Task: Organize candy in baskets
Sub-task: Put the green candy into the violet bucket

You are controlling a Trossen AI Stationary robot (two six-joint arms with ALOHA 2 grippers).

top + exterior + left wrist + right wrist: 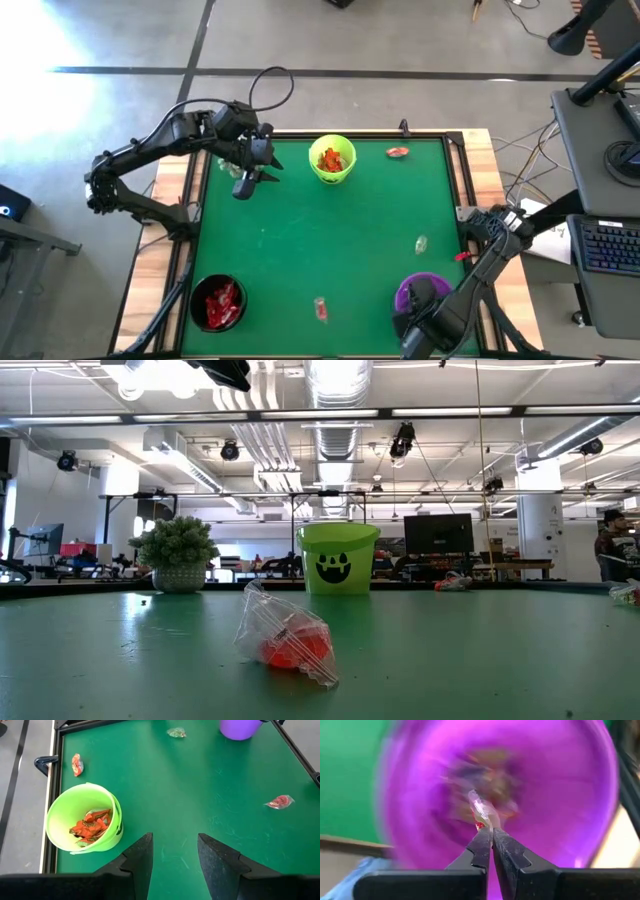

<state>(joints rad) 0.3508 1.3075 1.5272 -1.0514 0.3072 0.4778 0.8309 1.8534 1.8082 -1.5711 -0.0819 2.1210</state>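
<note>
Purple basket sits right under the right gripper, fingers pinching a clear-wrapped candy, so next it just lets go; left fingers spread, idle.

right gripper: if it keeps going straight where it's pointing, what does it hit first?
Most likely the inside of the purple basket. The right gripper, shut on a clear-wrapped candy, points straight into its mouth, so the candy would touch the sweets at the bottom first. Depth is hard to judge.

Overhead and table-level cameras share the lime green basket; wrist cameras look down close.
</note>
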